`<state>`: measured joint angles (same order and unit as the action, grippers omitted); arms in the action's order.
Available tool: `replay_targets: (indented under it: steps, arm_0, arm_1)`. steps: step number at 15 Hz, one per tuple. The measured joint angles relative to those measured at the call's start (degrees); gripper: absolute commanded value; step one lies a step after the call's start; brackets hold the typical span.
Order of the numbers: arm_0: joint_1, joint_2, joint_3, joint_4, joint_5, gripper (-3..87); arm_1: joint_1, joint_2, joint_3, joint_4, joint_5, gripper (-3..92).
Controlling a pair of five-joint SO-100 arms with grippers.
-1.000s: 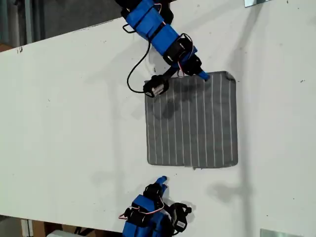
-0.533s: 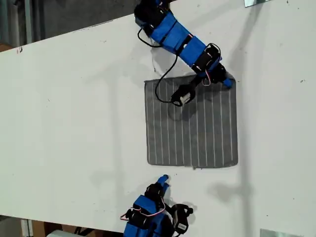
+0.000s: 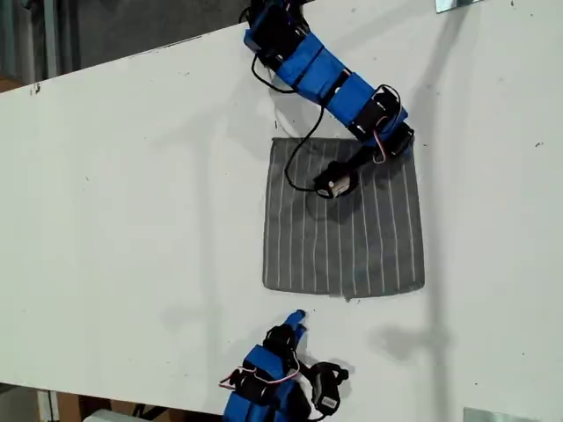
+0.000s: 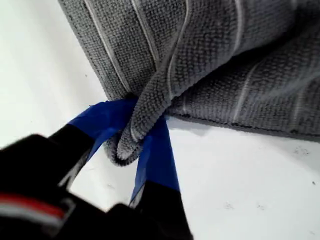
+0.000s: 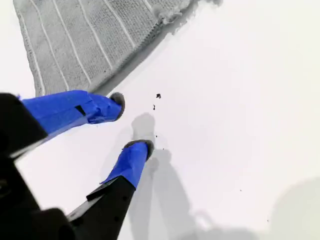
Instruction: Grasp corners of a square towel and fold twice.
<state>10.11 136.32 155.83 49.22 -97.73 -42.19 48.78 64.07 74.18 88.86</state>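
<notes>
White table [image 3: 132,220], tilted in ext. view; dark floor strip past its far edge. Count: 1 towel [image 3: 347,237], 2 blue arms, 1 black cable [image 3: 295,163] looping over the cloth. Towel lies right of centre in the exterior view, grey w/ thin white stripes, mostly flat; far edge bunched and pulled in under the arm reaching from the top. Gripper tip of that arm hidden by the wrist there. 3 corners visible flat; near ones at [image 3: 266,286] and [image 3: 420,286]. Other arm parked at the exterior view's bottom edge, just short of the towel's near edge, not touching.

First wrist view: my first gripper [image 4: 135,140] clamped on a towel corner [image 4: 122,150]; blue fingers [image 4: 157,155] pressed tight on a rolled fold of cloth, corner raised off the table.

Second wrist view: my second gripper [image 5: 132,122] w/ fingers [image 5: 95,107] spread apart, nothing between them, above bare table beside the towel's edge [image 5: 90,45]. Few dark specks [image 5: 157,97] on the surface.
</notes>
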Motion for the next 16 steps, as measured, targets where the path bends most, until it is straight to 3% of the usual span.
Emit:
replay_targets:
  steps: [5,11,13,16]
  arm_0:
    - [2.90,-13.27,-9.67,-2.99,1.76,15.0]
    - [15.73,-31.90,-31.38,-1.05,-1.76,15.2]
    - [21.09,-44.47,-46.85,5.19,-2.46,17.0]
    - [24.87,-70.49,-83.67,22.41,-1.93,19.2]
  arm_1:
    - [9.93,-0.88,-1.67,7.21,-8.70,-0.2]
    - [15.82,-1.23,-5.45,10.11,-15.64,-0.2]
    - [15.73,-1.23,-5.45,10.28,-15.56,-0.2]
    - [15.56,-1.41,-5.54,10.28,-15.56,-0.2]
